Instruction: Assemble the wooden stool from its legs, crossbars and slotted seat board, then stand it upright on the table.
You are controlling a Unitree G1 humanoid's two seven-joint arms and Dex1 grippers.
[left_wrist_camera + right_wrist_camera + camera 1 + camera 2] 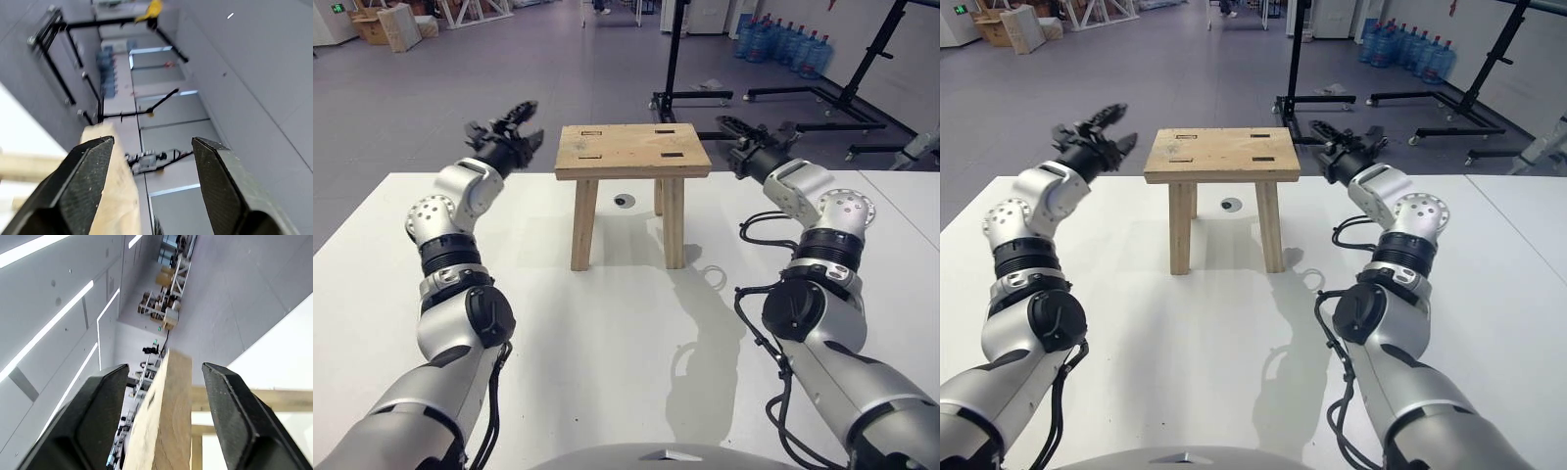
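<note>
One stool stands upright on the table, at upper centre of the head view. Its seat shows four slots; two front legs are plain, and the back ones are partly hidden. Two grippers flank the seat. The left gripper, upper left, and the right gripper, upper right, both have their fingers spread and grip nothing. One dark disc lies behind the stool, and a ring-shaped shadow falls to its lower right.
</note>
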